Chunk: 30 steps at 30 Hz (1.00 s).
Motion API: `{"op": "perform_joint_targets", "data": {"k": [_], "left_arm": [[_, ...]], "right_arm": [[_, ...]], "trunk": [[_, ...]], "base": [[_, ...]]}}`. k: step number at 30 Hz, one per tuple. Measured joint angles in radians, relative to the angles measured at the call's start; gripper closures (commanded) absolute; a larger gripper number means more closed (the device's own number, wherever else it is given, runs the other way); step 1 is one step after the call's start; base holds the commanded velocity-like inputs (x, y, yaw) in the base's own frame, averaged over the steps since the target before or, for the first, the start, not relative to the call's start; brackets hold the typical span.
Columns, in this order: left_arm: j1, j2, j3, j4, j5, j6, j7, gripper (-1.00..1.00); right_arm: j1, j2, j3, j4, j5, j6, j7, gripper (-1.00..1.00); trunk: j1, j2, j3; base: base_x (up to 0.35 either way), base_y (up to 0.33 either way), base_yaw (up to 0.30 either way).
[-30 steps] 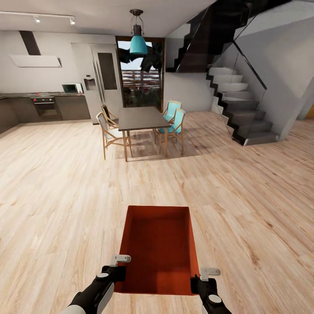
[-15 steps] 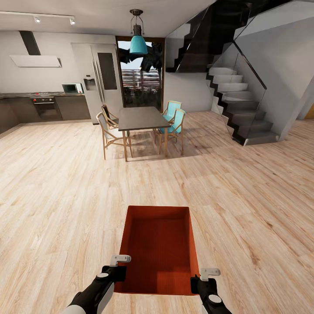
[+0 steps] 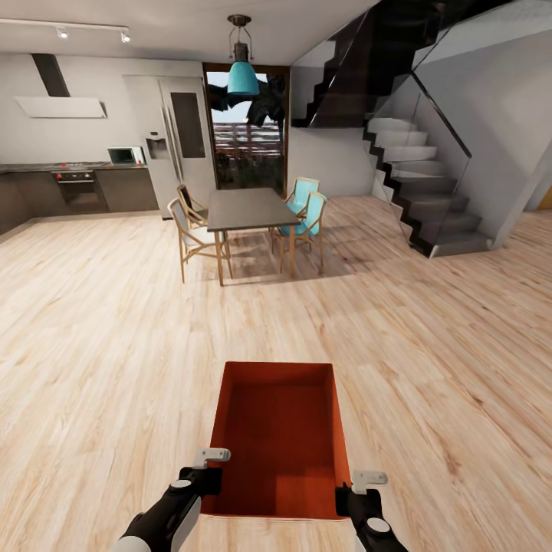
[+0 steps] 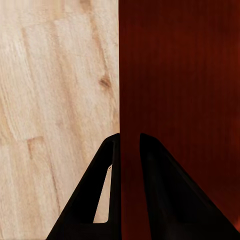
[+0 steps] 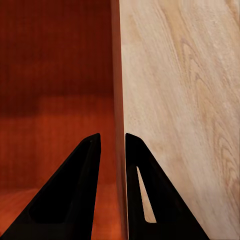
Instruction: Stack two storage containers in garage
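- We are in the carrying step, as we judge it: one storage container (image 3: 280,437) is held out in front of us, above the light wood plank floor (image 3: 100,345), and we face the dining table (image 3: 244,207) across open boards.
- Our left hand (image 3: 201,469) is clamped on the container's left wall — in the left wrist view one finger (image 4: 100,190) sits outside the wall and the other inside.
- Our right hand (image 3: 354,491) is clamped on the opposite wall in the same way, a finger (image 5: 150,195) outside and its partner inside.
- The container is orange-red, shallow, rectangular and open-topped, with a finely ribbed bottom; it is empty, and its long side points toward the dining table.
- No grey concrete is in sight, so the next move calls for driving on to the garage with both grips kept firm and the bin level — clear of the dining table, its chairs (image 3: 307,215) and the staircase (image 3: 429,199) to the right of it.
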Motion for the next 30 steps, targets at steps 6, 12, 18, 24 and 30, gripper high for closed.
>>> {"op": "perform_joint_targets", "data": {"k": [6,12,18,24,30], "left_arm": [[0.000,0.000,0.001,0.000,0.000,-0.001,-0.001,1.00],[0.000,0.001,0.001,0.000,0.000,-0.001,-0.002,1.00],[0.000,0.003,0.001,0.001,0.000,-0.001,-0.004,1.00],[0.000,0.003,0.001,0.001,0.000,0.000,-0.004,1.00],[0.000,0.003,0.001,0.001,0.000,0.001,-0.004,1.00]], "right_arm": [[0.000,0.000,0.001,0.000,0.000,-0.001,-0.001,1.00],[0.000,0.001,0.000,0.001,0.000,-0.002,-0.001,1.00],[0.000,0.003,-0.001,0.001,0.001,-0.001,-0.003,1.00],[0.000,0.003,-0.001,0.001,0.000,-0.001,-0.003,1.00],[0.000,0.003,-0.001,0.001,0.000,0.000,-0.003,1.00]], "trunk": [[0.000,0.000,0.000],[0.000,0.000,0.000],[0.000,0.000,0.000],[0.000,0.000,0.000],[0.000,0.000,0.000]], "base": [[0.332,0.000,0.000],[0.336,0.000,0.000],[0.333,0.000,-0.205],[0.327,0.000,-0.281],[0.326,0.000,-0.282]]}}
